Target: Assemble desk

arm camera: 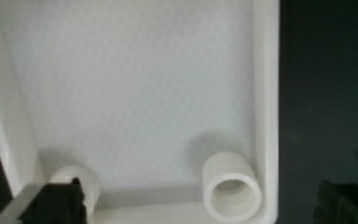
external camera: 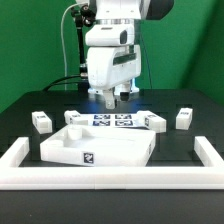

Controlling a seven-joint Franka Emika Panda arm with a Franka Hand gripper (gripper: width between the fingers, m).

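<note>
The white tabletop panel [external camera: 95, 148] lies flat near the front barrier with its raised rim up and a tag on its front face. Four short white legs rest on the black table: two toward the exterior view's left [external camera: 40, 121] [external camera: 75, 118] and two toward its right [external camera: 153, 122] [external camera: 183, 118]. My gripper [external camera: 112, 97] hangs open above the table, just behind the panel, holding nothing. The wrist view looks down into the panel [arm camera: 140, 90], showing its rim and a round socket [arm camera: 234, 186]. Dark fingertips [arm camera: 48, 203] stand wide apart at the picture's edge.
The marker board [external camera: 113, 121] lies flat under the gripper, between the legs. A low white barrier wall [external camera: 110, 177] runs along the front and up both sides. A green backdrop stands behind the arm.
</note>
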